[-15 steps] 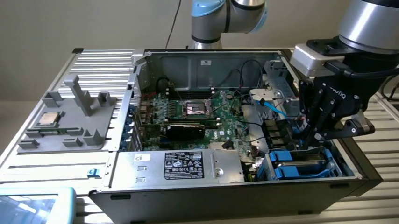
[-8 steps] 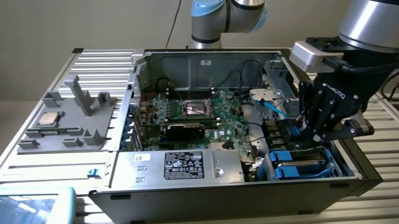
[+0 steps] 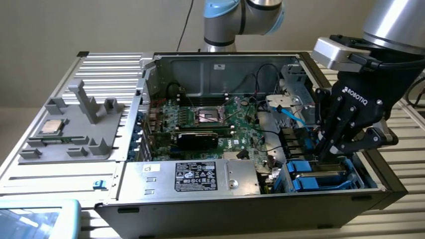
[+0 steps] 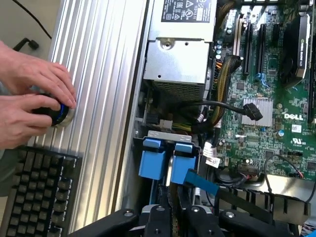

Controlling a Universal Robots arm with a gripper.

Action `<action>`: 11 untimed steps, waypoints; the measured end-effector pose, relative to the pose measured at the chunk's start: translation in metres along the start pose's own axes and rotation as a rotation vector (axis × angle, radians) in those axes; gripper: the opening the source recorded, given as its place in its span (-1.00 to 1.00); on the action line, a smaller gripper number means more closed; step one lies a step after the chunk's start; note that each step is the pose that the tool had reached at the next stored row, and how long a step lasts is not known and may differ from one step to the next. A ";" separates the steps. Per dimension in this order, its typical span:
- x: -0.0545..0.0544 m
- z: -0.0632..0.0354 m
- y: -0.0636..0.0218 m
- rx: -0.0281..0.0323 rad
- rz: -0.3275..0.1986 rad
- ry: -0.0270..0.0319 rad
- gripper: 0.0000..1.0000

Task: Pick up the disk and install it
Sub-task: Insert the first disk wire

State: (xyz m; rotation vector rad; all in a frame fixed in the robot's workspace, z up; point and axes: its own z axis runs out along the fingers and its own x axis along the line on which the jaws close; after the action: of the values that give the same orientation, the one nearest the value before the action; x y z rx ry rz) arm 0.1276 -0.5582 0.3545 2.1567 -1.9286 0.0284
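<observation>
We find the gripper lowered into the computer case, at the case's near corner on the exterior view's right. The disk sits there in the drive bay, directly under the fingertips and touching them, so no sideways reach separates hand and disk. In the wrist view the gripper has its fingers drawn almost together. As far as we can judge they are clamped on the disk at its upper end, between the two bright blue tabs of its plastic frame. Since those tabs face straight up at the wrist, we take the disk's long axis to run down into the bay, in line with the fingers. Most of its body is hidden in the bay. What we see of it is blue frame around a strip of silver-grey metal; the label is not visible. A light blue cable lies just beside the tabs. The silver power supply occupies the case's near edge, beside the bay. Well apart from the case, a person's hands rest on a knob above a keyboard.
</observation>
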 end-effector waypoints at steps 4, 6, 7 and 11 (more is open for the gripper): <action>0.000 -0.0010 -0.0075 -0.0036 0.001 -0.0006 -0.67; 0.000 -0.0014 -0.0107 -0.0041 0.004 -0.0013 -0.67; 0.000 -0.0015 -0.0119 -0.0045 0.006 -0.0017 -0.67; 0.000 -0.0020 -0.0152 -0.0056 0.011 -0.0023 -0.67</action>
State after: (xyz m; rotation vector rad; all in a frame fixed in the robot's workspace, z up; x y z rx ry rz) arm 0.1428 -0.5568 0.3539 2.1435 -1.9396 0.0225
